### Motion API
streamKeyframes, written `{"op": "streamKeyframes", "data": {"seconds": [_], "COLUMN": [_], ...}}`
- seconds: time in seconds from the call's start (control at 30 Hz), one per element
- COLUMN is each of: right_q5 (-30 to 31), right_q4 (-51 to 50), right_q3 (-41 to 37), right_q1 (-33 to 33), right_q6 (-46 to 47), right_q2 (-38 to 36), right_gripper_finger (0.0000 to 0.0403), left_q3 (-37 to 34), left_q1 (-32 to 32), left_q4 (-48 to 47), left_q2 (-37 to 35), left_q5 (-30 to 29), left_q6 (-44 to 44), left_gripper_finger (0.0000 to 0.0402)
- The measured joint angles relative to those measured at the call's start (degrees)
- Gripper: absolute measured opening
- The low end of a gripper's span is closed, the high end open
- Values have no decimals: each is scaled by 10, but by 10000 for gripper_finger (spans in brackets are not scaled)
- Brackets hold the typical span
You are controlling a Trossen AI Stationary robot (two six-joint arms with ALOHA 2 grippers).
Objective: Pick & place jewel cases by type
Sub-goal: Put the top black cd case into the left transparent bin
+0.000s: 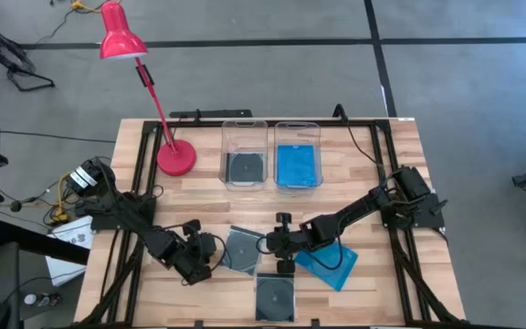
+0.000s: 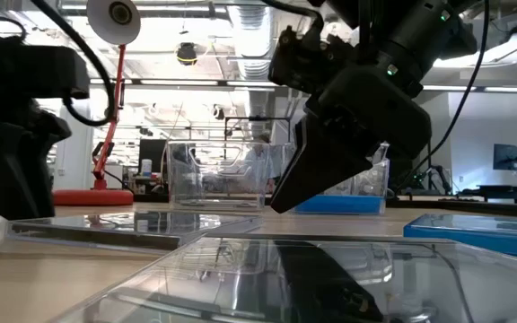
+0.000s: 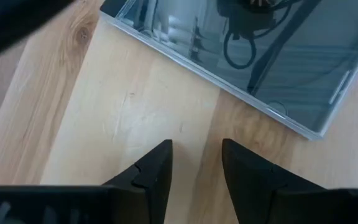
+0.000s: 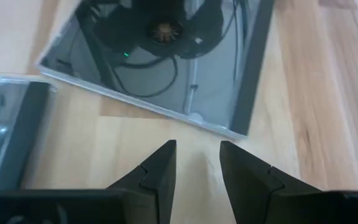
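Clear jewel case point(image 2: 267, 278) nearest on table point(image 1: 363, 164), another point(image 1: 242, 249) between both tools; left tool point(image 1: 210, 256) and right tool point(image 1: 281, 245) part-spread, empty; sorting midway, next needs an edge pinch.

- Two bins side by side at the back middle of the surface point(image 1: 199, 183): left bin point(image 1: 244, 153), right bin point(image 1: 297, 153), each holding one jewel case lying flat.
- Lamp base point(image 1: 176, 158) just left of the left bin.
- Near the front middle, three loose jewel cases: tilted case point(image 1: 242, 249) on the left, front case point(image 1: 275, 296) nearest the front edge, right case point(image 1: 329, 260) partly under the right arm.
- Left gripper point(image 1: 210, 247) just left of the tilted case, low over bare surface.
- Right gripper point(image 1: 279, 249) between the tilted case and the right case, just behind the front case.
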Motion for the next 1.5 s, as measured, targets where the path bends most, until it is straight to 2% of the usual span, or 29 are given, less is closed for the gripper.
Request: {"op": "streamKeyframes", "data": {"seconds": [0.33, 0.5, 0.67, 0.8, 1.03, 1.3, 1.4, 1.5], "right_q5": [-50, -105, -119, -151, -149, -129, -117, -117], "right_q4": [-12, -13, -7, 7, 42, 76, 72, 77], "right_q3": [1, 1, 1, 1, 1, 1, 1, 2], "right_q1": [-41, -78, -100, -110, -110, -117, -118, -111], "right_q6": [10, 7, -9, -10, -35, -45, -34, -33], "right_q2": [7, 7, 7, 7, 7, 7, 3, -2], "right_gripper_finger": [118, 118, 118, 118, 118, 118, 118, 118], "left_q3": [1, 1, 1, 1, 1, 1, 1, 5], "left_q1": [24, 25, 26, 26, 29, 50, 60, 79], "left_q4": [16, 21, 33, 78, 136, 133, 129, 134], "left_q2": [-1, -1, -1, 1, 1, 3, 0, -2], "left_q5": [54, 56, 55, 64, 59, 36, 6, 9], "left_q6": [56, 74, 75, 83, 130, 140, 167, 203], "left_gripper_finger": [132, 132, 132, 132, 132, 132, 132, 132]}}
